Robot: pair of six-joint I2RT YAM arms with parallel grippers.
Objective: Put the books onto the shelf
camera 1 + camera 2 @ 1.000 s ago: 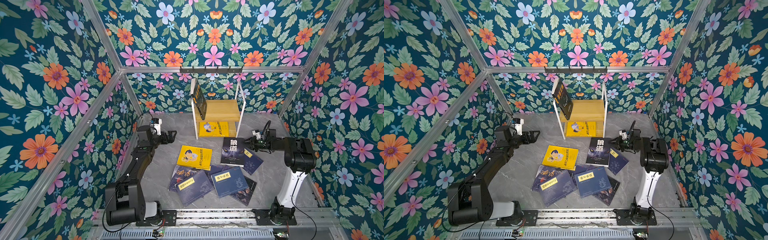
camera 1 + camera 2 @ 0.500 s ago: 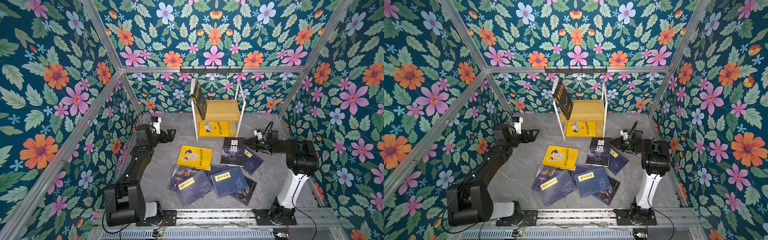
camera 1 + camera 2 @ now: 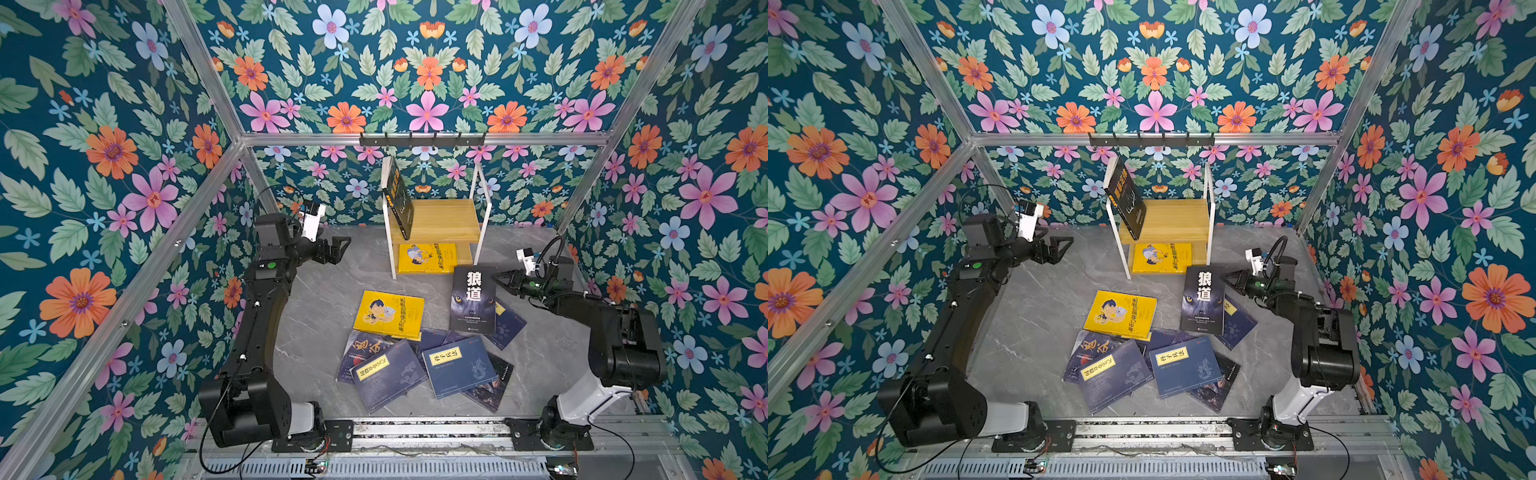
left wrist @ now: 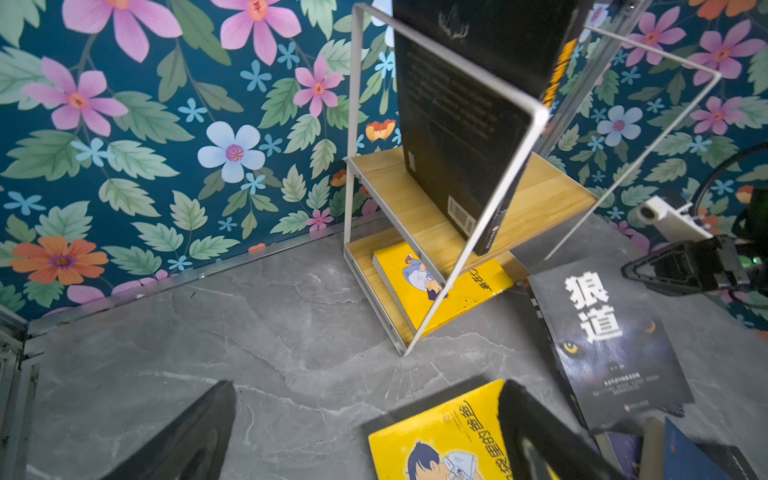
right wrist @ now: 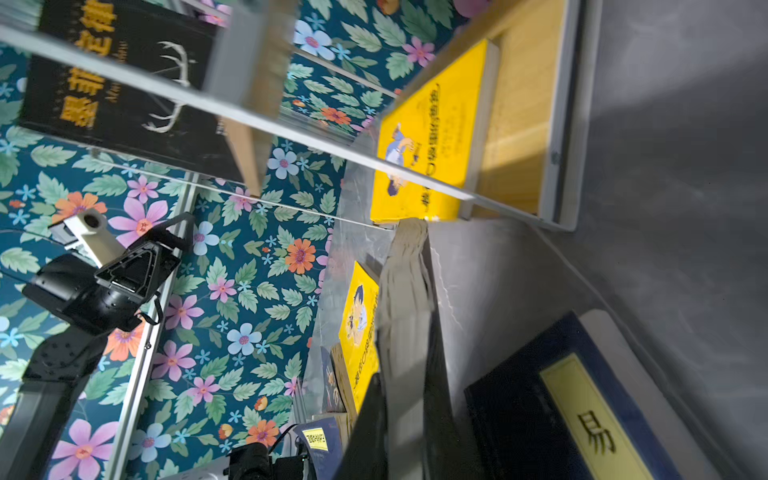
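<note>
Now that the right gripper (image 3: 498,278) has just clamped onto the wolf book (image 3: 473,301) before the shelf (image 3: 449,220) in a top view, the right wrist view shows that book (image 5: 405,291) pinched edge-on, and the left wrist view shows the left gripper (image 4: 368,399) gaping empty, so with the lift already under way, carrying it to the shelf looks next.

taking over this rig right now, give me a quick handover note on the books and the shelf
Left tool: open, empty, hovering left of the shelf.
Right tool: shut on the edge of the wolf-cover book.
Done: black book leaning upright on the upper board, yellow book flat on the lower board.
Left: wolf-cover book, floor yellow book, navy pile.
</note>
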